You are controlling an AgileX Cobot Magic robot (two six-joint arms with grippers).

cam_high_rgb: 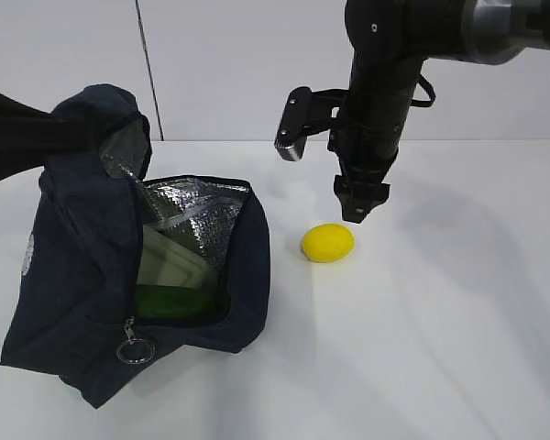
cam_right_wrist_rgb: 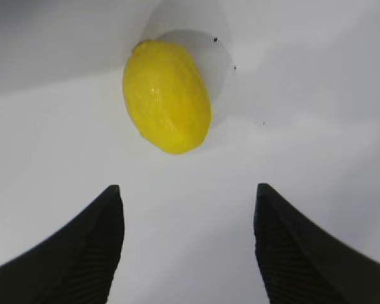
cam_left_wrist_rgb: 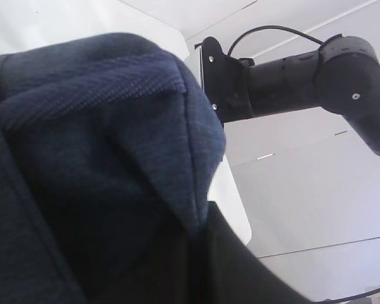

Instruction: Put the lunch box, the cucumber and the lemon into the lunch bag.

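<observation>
Ext view: lemon [cam_high_rgb: 327, 243] below-left of end effector [cam_high_rgb: 360, 209]

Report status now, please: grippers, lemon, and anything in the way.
Left gripper shut on bag, holding it open. Right gripper open above lemon, not touching. Box and cucumber inside bag. Nothing blocking.

Lighting bright and even, diffuse from overhead. White bench [cam_high_rgb: 440, 348] close to blown out, shadows soft: faint grey patch right of the lemon [cam_high_rgb: 327, 243], wider smear right of the lunch bag [cam_high_rgb: 82, 275]. Foil lining throws small speckled glints, upper middle of the bag opening. Exterior view sharp. Left wrist view: dark fabric fills the left, near-black and soft at the bottom. Right wrist view: lemon crisp, right tool [cam_right_wrist_rgb: 187, 247] fingers blurred at the lower edge, grey falloff upper left.
</observation>
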